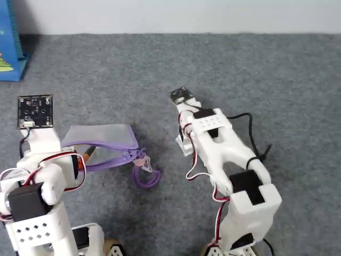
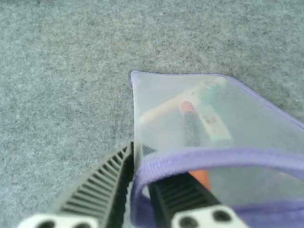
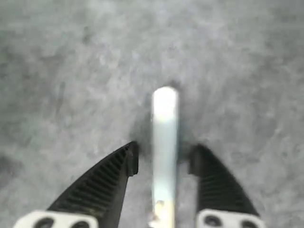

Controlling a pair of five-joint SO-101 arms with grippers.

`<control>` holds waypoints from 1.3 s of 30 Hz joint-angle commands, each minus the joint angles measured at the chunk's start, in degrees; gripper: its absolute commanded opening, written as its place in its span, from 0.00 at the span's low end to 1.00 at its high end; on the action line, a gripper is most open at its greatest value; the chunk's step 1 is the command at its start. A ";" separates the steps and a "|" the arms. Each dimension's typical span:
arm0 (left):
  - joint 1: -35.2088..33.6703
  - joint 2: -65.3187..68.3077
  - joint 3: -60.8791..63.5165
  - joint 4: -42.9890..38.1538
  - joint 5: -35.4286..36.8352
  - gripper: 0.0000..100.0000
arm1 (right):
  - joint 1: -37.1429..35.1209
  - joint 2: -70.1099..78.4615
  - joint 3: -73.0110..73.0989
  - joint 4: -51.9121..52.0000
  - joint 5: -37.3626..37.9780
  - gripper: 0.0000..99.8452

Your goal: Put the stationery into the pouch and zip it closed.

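The translucent pouch (image 1: 101, 140) with purple zip edging (image 2: 213, 159) lies on the grey felt in front of the left arm. Its zip pull (image 1: 140, 158) and purple loop (image 1: 147, 177) trail toward the middle. My left gripper (image 2: 138, 178) is shut on the pouch's rim at its corner. Through the pouch wall I see an orange-tipped pen (image 2: 186, 107) and a white stick (image 2: 211, 118) inside. A white pen-like stick (image 3: 165, 114) lies on the felt between the fingers of my right gripper (image 3: 165, 151), which is open with a gap on each side.
A blue box (image 1: 10, 48) stands at the far left corner, against the white wall (image 1: 176, 16) along the far edge. Black cable (image 1: 256, 140) runs beside the right arm (image 1: 229, 160). Grey felt (image 1: 287, 80) spreads to the right.
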 commanded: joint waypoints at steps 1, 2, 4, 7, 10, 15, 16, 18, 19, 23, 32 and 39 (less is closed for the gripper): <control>-0.09 0.09 -0.40 -0.88 -0.53 0.01 | -0.92 -1.01 -2.29 -0.57 -0.44 0.01; -0.09 0.09 -0.40 -0.88 -0.53 0.01 | -0.84 -2.33 -1.93 -0.04 -0.44 0.03; 0.09 0.09 -0.40 -0.88 -0.53 0.01 | -0.75 -6.29 -0.26 0.84 -0.26 0.00; 0.18 0.18 -0.75 -0.79 -0.88 0.01 | -0.75 -14.90 3.16 2.24 -0.26 0.01; 0.26 0.53 -2.95 0.35 -0.88 0.01 | -0.75 -26.24 7.03 3.74 -0.26 0.01; 7.65 0.62 -8.84 3.43 -0.79 0.01 | -1.19 -47.52 12.84 5.58 -0.35 0.01; 9.32 0.70 -9.80 3.78 -0.70 0.01 | -1.27 -51.47 13.36 6.46 -0.35 0.01; 11.78 1.85 -11.74 4.13 -0.62 0.01 | -1.27 -59.03 13.80 8.40 -0.44 0.01; 12.84 3.25 -13.05 4.75 -0.53 0.01 | -1.27 -62.46 13.89 9.27 -0.44 0.01; 14.77 12.66 -21.85 7.91 0.79 0.01 | -1.27 -75.03 13.89 11.12 -0.44 0.01; 14.95 29.27 -37.76 10.90 2.46 0.01 | -9.89 -93.67 13.80 6.55 -7.30 0.01; 14.68 32.09 -38.46 10.90 2.46 0.01 | -16.84 -92.35 14.95 -6.55 -14.59 0.01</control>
